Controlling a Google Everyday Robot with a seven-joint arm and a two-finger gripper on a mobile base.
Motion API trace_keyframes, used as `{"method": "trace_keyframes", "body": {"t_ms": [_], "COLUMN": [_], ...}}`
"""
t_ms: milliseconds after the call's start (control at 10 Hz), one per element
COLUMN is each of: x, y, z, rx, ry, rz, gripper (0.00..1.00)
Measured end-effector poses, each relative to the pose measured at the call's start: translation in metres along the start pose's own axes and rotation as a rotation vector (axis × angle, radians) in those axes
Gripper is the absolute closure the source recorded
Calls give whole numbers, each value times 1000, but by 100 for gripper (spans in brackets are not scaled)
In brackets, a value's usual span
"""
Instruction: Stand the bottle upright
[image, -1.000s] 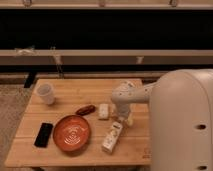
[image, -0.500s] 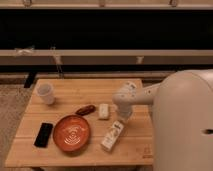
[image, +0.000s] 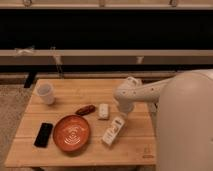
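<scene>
The bottle (image: 113, 131) is white with a pale label. It lies on its side on the wooden table (image: 60, 159), right of the orange plate (image: 72, 133), with its long axis running from front-left to back-right. My gripper (image: 123, 113) hangs from the white arm that comes in from the right. It is just above the bottle's far end, close to it or touching it.
A white cup (image: 46, 93) stands at the back left. A black phone (image: 43, 134) lies left of the plate. A reddish-brown item (image: 85, 109) and a small white block (image: 103, 111) lie behind the plate. My white body (image: 185, 125) stands just right of the table.
The arm's wrist has shifted slightly right and back. The bottle stays lying in about the same place.
</scene>
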Motion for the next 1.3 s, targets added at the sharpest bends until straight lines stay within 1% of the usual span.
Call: {"method": "trace_keyframes", "body": {"t_ms": [200, 300, 600, 700, 1100, 1200, 1300], "x": [12, 26, 46, 57, 81, 85, 91], "y": [-11, -18, -30, -30, -38, -39, -39], "z": [-11, -25, -48, -59, -92, -99, -105], "rx": [-1, 1, 10, 18, 64, 70, 73], "ry": [59, 129, 268, 327, 502, 536, 584], "rz": [-22, -30, -34, -20, 48, 62, 79], "gripper": [100, 100, 100, 100, 100, 100, 100]}}
